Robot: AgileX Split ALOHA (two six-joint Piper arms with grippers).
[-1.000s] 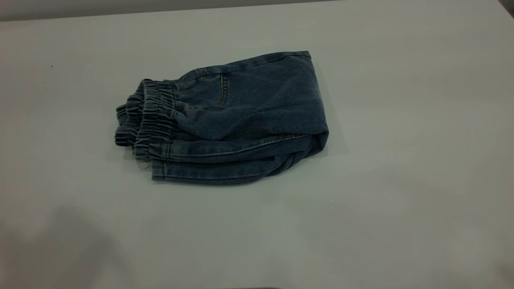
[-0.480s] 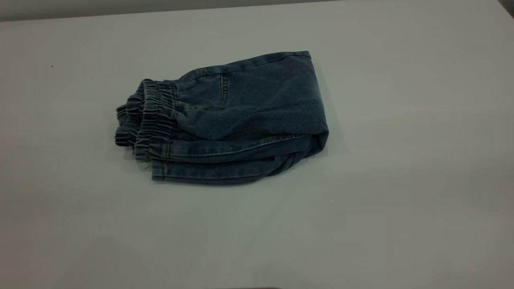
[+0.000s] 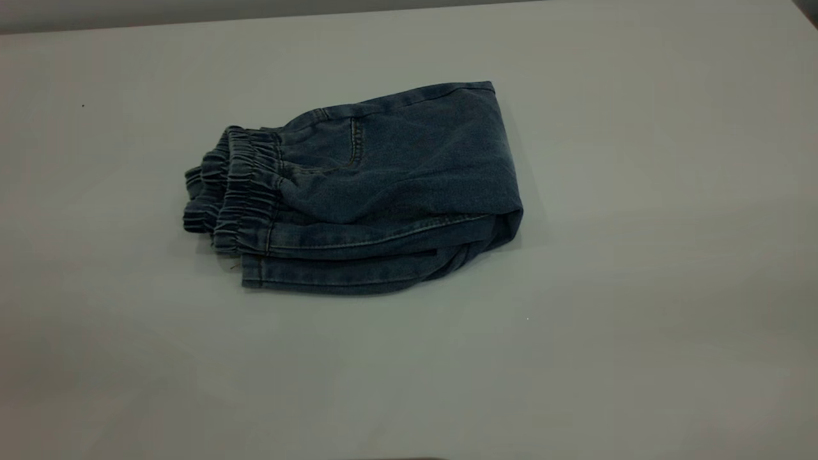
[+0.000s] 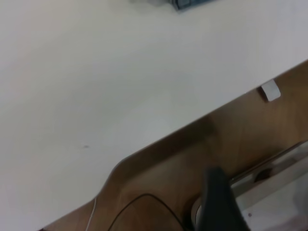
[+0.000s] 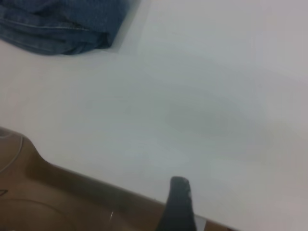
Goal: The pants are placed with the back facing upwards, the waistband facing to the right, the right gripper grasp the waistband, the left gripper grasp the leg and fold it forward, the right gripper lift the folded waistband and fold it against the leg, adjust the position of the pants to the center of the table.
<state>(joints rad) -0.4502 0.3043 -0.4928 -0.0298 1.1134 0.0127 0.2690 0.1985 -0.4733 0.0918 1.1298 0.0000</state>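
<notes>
The pants lay folded left of centre on the table — the left gripper and right gripper held nothing; their opening cannot be told.

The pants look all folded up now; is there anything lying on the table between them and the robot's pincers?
Nothing visible does. Only bare table surrounds the folded pants. Both wrist views show plain tabletop between each pincer finger, left and right, and the denim.
</notes>
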